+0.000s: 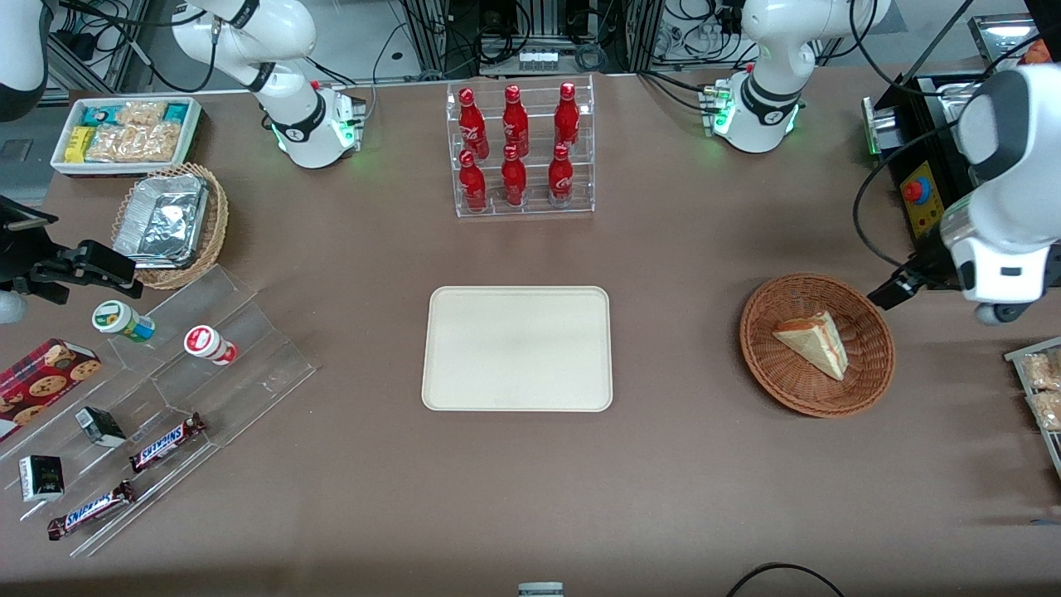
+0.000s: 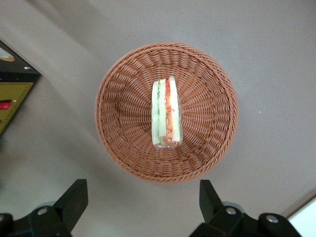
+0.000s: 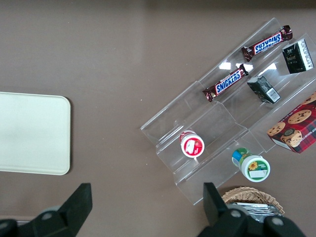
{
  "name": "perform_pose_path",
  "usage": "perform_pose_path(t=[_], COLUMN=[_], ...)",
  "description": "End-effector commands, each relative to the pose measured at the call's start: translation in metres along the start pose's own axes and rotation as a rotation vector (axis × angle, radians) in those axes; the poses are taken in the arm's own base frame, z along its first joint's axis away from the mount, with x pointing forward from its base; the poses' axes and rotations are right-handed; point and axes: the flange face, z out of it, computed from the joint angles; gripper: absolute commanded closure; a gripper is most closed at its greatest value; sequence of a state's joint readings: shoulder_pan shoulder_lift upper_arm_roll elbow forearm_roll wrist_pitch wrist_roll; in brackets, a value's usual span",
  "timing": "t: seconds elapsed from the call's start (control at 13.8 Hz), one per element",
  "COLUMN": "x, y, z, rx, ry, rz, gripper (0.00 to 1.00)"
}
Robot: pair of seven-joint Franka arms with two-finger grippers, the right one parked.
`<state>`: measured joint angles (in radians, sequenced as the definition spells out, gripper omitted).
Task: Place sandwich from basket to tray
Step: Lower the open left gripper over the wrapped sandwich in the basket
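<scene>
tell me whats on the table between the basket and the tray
Nothing: the front view shows only bare brown table between the basket holding the sandwich and the tray. The open gripper hovers above the basket.

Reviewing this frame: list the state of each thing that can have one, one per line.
sandwich: lying in the basket, not gripped.
basket: on the table, holding the sandwich.
tray: flat on the table, nothing on it.
gripper: open, holding nothing, above the basket.
cola bottles: upright in the clear rack.

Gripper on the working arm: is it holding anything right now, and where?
Nothing. The gripper hangs open above the basket; the sandwich lies untouched inside.
</scene>
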<state>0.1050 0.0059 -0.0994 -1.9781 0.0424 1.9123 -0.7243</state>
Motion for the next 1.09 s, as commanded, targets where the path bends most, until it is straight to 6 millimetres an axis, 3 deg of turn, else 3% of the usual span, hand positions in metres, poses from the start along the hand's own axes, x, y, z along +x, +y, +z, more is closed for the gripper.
perform_pose_path(t=[0.0, 0.29, 1.02], x=[-0.009, -0.008, 0.005], y=[-0.004, -0.001, 0.008], z=[0.034, 0.089, 0.163], rx=[-0.035, -0.071, -0.121], ry=[0.025, 0.05, 0.066], rz=[-0.022, -0.033, -0.055], gripper=[0.0, 0.0, 0.0])
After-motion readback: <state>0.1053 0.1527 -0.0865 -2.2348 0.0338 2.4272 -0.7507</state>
